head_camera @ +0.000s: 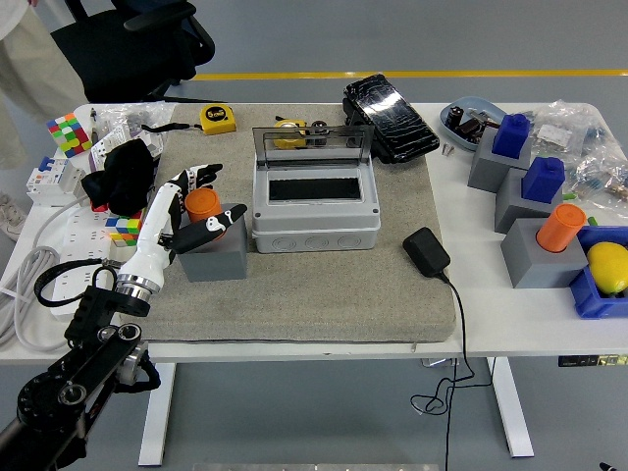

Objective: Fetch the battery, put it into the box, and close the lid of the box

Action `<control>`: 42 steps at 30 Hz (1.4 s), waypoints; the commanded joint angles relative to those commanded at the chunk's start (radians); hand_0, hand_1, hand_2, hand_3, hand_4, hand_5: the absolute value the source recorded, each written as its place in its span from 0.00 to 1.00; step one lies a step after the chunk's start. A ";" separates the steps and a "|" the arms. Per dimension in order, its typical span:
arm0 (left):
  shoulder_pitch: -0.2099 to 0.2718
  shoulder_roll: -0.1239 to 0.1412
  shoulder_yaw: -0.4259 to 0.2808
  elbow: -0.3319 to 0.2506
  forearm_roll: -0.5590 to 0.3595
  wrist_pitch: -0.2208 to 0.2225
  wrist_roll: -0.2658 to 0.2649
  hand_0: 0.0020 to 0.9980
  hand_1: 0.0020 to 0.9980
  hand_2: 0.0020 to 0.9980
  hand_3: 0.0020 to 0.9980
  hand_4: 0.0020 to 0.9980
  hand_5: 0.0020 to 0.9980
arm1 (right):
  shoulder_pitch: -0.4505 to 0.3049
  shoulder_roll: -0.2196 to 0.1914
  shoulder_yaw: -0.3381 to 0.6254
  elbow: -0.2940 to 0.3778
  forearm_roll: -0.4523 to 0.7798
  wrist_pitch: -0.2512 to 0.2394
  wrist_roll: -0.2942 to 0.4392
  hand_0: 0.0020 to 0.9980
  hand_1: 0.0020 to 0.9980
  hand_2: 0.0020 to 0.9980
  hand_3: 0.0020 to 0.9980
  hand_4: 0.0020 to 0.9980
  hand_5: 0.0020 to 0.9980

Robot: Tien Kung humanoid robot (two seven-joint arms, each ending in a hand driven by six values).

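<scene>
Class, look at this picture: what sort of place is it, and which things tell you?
Probably a robotics lab or workshop: a robot's left hand reaches over a cluttered white table, beside a grey box and a tape measure.
</scene>
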 joint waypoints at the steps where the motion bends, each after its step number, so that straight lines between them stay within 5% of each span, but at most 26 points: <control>1: -0.003 -0.002 0.003 0.004 0.000 0.003 -0.003 0.75 0.77 0.75 0.69 1.00 0.16 | 0.000 0.000 -0.001 0.000 0.000 0.000 0.000 0.57 0.63 0.66 0.56 0.95 0.49; 2: -0.005 -0.005 0.006 0.009 0.000 0.007 -0.005 0.75 0.77 0.75 0.69 1.00 0.16 | 0.001 0.000 -0.003 0.000 0.001 0.000 0.000 0.57 0.63 0.66 0.56 0.95 0.49; 3: -0.008 -0.008 0.008 0.014 -0.001 0.011 -0.008 0.70 0.73 0.69 0.64 1.00 0.01 | 0.001 -0.001 -0.005 0.000 0.001 0.000 0.000 0.57 0.63 0.66 0.56 0.95 0.49; 8: -0.018 -0.016 0.021 0.034 -0.009 0.025 -0.025 0.70 0.73 0.69 0.64 1.00 0.01 | 0.004 -0.001 -0.010 0.001 0.000 -0.001 0.000 0.57 0.63 0.66 0.56 0.95 0.49; 9: -0.019 -0.017 0.023 0.039 -0.012 0.026 -0.028 0.45 0.59 0.60 0.50 1.00 0.00 | 0.004 -0.001 -0.011 0.001 0.000 0.000 0.000 0.57 0.63 0.66 0.56 0.95 0.49; 14: -0.027 -0.020 0.027 0.054 -0.038 0.023 -0.041 0.45 0.59 0.60 0.50 1.00 0.00 | 0.005 -0.002 -0.019 0.001 0.002 0.000 -0.001 0.57 0.63 0.66 0.56 0.95 0.49; 15: -0.030 -0.020 0.028 0.057 -0.042 0.022 -0.042 0.28 0.39 0.47 0.43 0.95 0.00 | 0.005 -0.002 -0.020 0.001 0.002 0.000 -0.002 0.57 0.63 0.66 0.56 0.95 0.49; 20: -0.040 -0.024 0.038 0.073 -0.067 0.032 -0.063 0.28 0.39 0.47 0.43 0.95 0.00 | 0.006 -0.003 -0.023 0.001 0.003 -0.001 -0.001 0.57 0.63 0.66 0.56 0.95 0.49; 21: -0.042 -0.026 0.039 0.077 -0.071 0.036 -0.071 0.17 0.23 0.35 0.35 0.87 0.00 | 0.006 -0.003 -0.022 0.002 0.002 -0.002 -0.001 0.57 0.63 0.66 0.56 0.95 0.49; 26: -0.046 -0.032 0.046 0.091 -0.085 0.036 -0.086 0.17 0.23 0.35 0.35 0.87 0.00 | 0.004 -0.002 -0.024 0.002 0.003 -0.004 0.002 0.57 0.63 0.66 0.56 0.95 0.49; 27: -0.049 -0.034 0.047 0.096 -0.087 0.033 -0.086 0.12 0.12 0.21 0.26 0.69 0.00 | 0.004 -0.001 -0.025 0.002 0.003 -0.004 0.002 0.57 0.63 0.66 0.56 0.95 0.49; 42: -0.067 -0.057 0.047 0.093 -0.112 0.045 -0.125 0.09 0.07 0.14 0.19 0.62 0.00 | 0.000 0.001 -0.016 0.001 0.006 -0.011 0.019 0.57 0.63 0.66 0.56 0.95 0.49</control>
